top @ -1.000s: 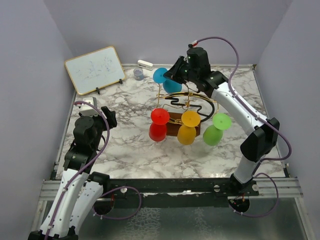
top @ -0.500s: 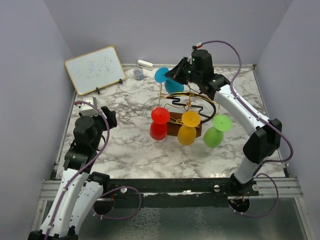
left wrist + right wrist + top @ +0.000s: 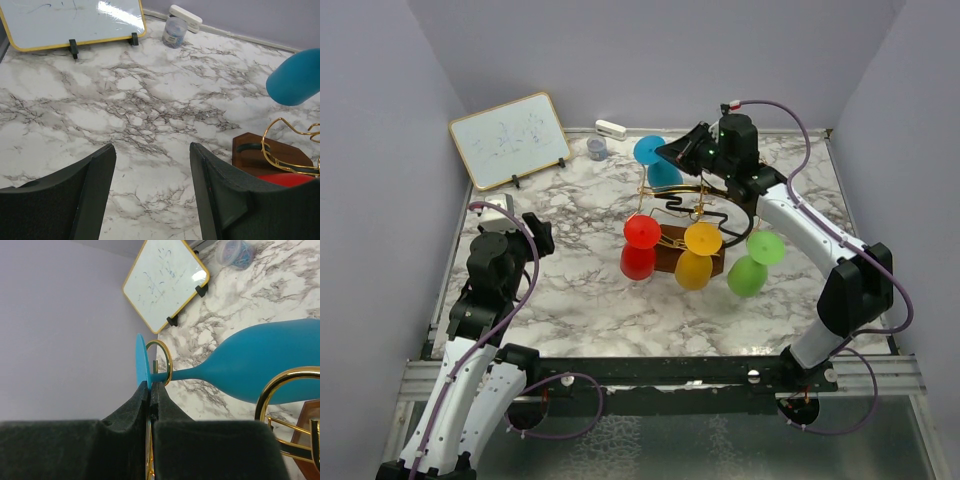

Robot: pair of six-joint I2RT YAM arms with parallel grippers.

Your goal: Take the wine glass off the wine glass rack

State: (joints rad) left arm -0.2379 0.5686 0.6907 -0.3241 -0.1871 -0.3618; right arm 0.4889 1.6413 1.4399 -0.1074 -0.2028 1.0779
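Here, lilac walls ring the marble table and wine glass rack.

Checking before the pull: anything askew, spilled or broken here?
Nothing stands out. The red glass, yellow glass and green glass hang bowl-down on the wine glass rack; the right gripper pinches the foot of the blue wine glass at its hook.

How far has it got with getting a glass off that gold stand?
Reaching looks done: the right gripper is pinched shut on the foot of the blue wine glass. In hand: its stem still sits in a gold hook of the wine glass rack. Left: slide it free. The left gripper is open, off to the side.
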